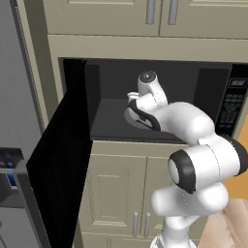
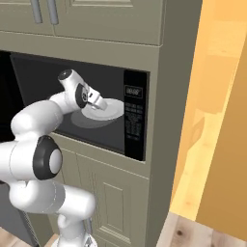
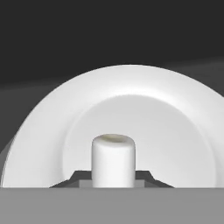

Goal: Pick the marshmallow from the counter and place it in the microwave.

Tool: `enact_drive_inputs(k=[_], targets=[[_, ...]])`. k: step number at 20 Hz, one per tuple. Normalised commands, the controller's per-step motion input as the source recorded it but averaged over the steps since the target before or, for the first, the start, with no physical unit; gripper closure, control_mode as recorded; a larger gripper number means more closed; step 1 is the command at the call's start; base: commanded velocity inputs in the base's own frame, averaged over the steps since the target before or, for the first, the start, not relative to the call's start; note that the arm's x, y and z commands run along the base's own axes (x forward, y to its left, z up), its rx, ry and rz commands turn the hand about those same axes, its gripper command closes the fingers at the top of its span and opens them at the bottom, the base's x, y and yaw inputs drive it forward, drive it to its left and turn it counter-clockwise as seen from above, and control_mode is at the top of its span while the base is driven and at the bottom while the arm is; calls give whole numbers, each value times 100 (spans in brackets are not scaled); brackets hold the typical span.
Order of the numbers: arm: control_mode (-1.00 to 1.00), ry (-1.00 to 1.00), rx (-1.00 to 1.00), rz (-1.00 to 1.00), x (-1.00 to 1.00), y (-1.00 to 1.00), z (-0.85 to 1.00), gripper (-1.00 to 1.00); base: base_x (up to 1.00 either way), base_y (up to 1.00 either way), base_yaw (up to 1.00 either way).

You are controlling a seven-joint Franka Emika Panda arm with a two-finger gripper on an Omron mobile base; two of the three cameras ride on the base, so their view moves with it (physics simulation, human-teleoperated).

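Door: the microwave (image 1: 160, 99) stands open, its black door (image 1: 60, 160) swung out to the left and well clear of the arm's path.

Cavity: dark and wide, with a white plate (image 2: 108, 110) on its floor; the arm reaches in from the front, over the lower lip.

Marshmallow: a small white cylinder, the marshmallow (image 3: 113, 159), stands upright in the hand view, over the plate's inner well and near its middle. It is inside the microwave, not on the surface it came from.

Gripper: the gripper (image 3: 113, 177) is over the plate (image 3: 52, 131). The jaws look clamped on the marshmallow, a dark finger tip (image 3: 78, 178) showing at each side of its base. Whether its bottom already touches the plate I cannot tell.

Step in hand: by my reading this is the release, the last part of placing; the carry seems done.

How to do it well: lower gently until the marshmallow sits on the flat well rather than on the sloped rim, then part the jaws evenly so neither finger drags it sideways. It is light and soft, so it may cling to a finger; a slow opening should help.

Retreat: draw the hand straight back along its own line, keeping the wrist under the cavity's roof.

Control panel: the button strip (image 2: 134, 116) lies at the right, just beside the opening; keep the elbow away from it.
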Motion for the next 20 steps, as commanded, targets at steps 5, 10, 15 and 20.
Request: enact_drive_inputs(k=[5, 10, 15, 20], targets=[[-100, 0, 2, -10, 0, -2, -6, -100, 0, 0, 0], [-100, 0, 2, -7, -3, 0, 0, -100, 0, 0, 0], [-100, -2, 0, -3, -6, 3, 0, -100, 0, 0, 0], [-100, -5, 0, 0, -19, 15, 12, -100, 0, 0, 0]])
